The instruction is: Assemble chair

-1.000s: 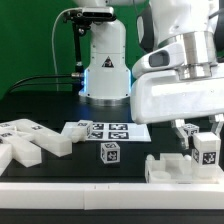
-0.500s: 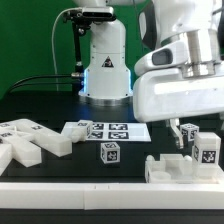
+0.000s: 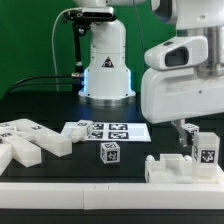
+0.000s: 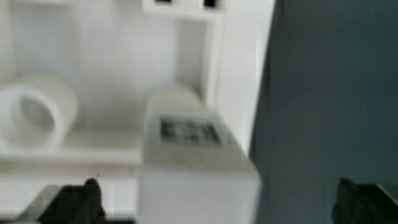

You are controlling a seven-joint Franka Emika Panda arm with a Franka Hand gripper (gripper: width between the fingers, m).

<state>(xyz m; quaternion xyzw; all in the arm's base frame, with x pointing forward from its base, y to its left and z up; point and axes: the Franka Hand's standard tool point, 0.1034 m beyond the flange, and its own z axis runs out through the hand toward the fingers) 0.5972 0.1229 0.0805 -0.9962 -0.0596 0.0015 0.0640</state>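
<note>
The chair (image 3: 178, 168) is a chunky white block structure at the front of the exterior view's right, with an upright tagged post (image 3: 206, 150) standing on it. My gripper (image 3: 196, 127) hangs just above that post, open and empty. In the wrist view the gripper (image 4: 222, 205) has its dark fingertips (image 4: 71, 203) wide apart. The white tagged post (image 4: 192, 140) lies between and beyond them, touching neither. A round hole in a white part (image 4: 31, 108) shows beside it.
Several loose white chair parts (image 3: 30, 141) lie at the exterior view's left. The marker board (image 3: 106, 129) lies at the middle, with a small tagged cube (image 3: 110, 152) in front of it. The robot base (image 3: 105, 72) stands behind.
The gripper has opened wider at the tagged post, which stays standing on the structure. Nothing else has moved.
</note>
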